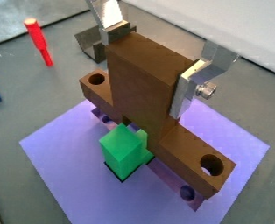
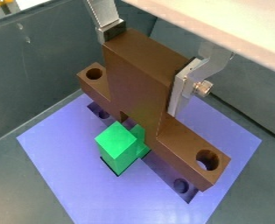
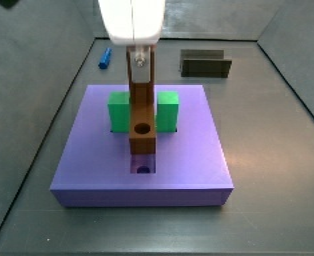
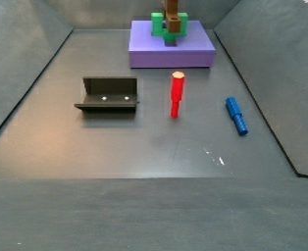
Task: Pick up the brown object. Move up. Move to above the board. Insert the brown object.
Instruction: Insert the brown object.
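Note:
My gripper (image 1: pixel 151 61) is shut on the brown object (image 1: pixel 140 87), with a silver finger on each side of its upright block; it also shows in a wrist view (image 2: pixel 148 61). The brown object's long bar (image 2: pixel 181 144) has a round hole at each visible end. It is held above the central groove of the purple board (image 2: pixel 58 144), over the green block (image 2: pixel 120 144). In a side view the brown object (image 3: pixel 142 110) appears between the green block's two arms (image 3: pixel 120 112) on the board (image 3: pixel 187 160). It is not yet seated.
A red stick (image 4: pixel 177 93), a blue piece (image 4: pixel 235 115) and the dark fixture (image 4: pixel 108 95) are on the grey floor in front of the board (image 4: pixel 196 51). The red stick (image 1: pixel 39 42) and the fixture (image 1: pixel 91 44) also show behind the gripper. Grey walls enclose the floor.

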Robot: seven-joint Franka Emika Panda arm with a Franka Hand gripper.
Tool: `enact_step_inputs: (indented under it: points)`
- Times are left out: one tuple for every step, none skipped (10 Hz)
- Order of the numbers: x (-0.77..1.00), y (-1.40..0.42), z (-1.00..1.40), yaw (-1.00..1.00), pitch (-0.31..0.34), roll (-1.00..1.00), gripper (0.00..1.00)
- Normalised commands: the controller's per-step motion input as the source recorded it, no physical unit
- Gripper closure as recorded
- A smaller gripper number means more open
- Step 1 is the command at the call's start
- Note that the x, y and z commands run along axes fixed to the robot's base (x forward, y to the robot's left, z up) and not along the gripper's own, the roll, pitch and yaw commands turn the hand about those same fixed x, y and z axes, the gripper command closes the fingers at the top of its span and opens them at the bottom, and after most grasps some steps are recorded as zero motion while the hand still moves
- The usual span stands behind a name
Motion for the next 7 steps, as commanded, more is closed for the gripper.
enact_step_inputs:
  points:
    - [0.00,0.00,-0.35,0.00,-0.104,0.00,1.00]
    - [0.00,0.00,-0.37,0.00,-0.114,0.00,1.00]
    - [0.00,0.00,-0.36,0.00,-0.101,0.00,1.00]
    - [0.01,0.00,0.00,0.00,0.016,0.00,1.00]
    - [0.01,0.00,-0.06,0.00,0.004,0.09,1.00]
    - [0.03,0.00,-0.05,0.00,0.013,0.09,1.00]
    - [0.04,0.00,-0.07,0.02,0.007,0.10,1.00]
